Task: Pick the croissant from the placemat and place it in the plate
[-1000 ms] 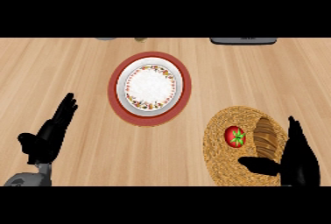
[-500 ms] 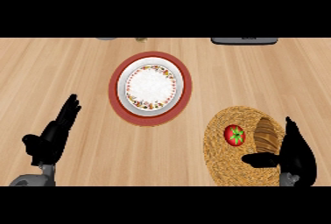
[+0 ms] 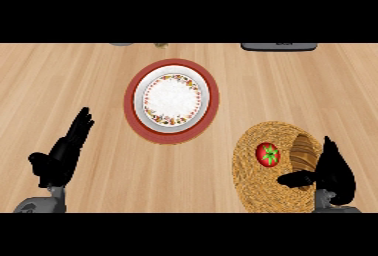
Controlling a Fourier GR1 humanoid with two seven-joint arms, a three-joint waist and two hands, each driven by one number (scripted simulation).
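The brown croissant [image 3: 302, 153] lies on the right part of a round woven placemat [image 3: 251, 175], next to a red tomato [image 3: 268, 154]. My right hand [image 3: 334, 172] is open over the placemat's right edge, fingers straight and thumb stretched left just below the croissant; it hides the croissant's right end. A white plate [image 3: 174, 97] with a patterned rim rests on a red round mat [image 3: 136, 122] in the middle of the counter. Low at the left, my left hand [image 3: 63, 152] rests open with fingers up.
The wooden counter [image 3: 88, 80] fills the view. A dark flat object [image 3: 279, 46] shows at the far right edge, with a grey item [image 3: 122, 44] and a small one [image 3: 160, 45] at the far edge left of centre.
My right hand has edged left and forward over the placemat's right side, nearer the croissant. The left hand has barely shifted.
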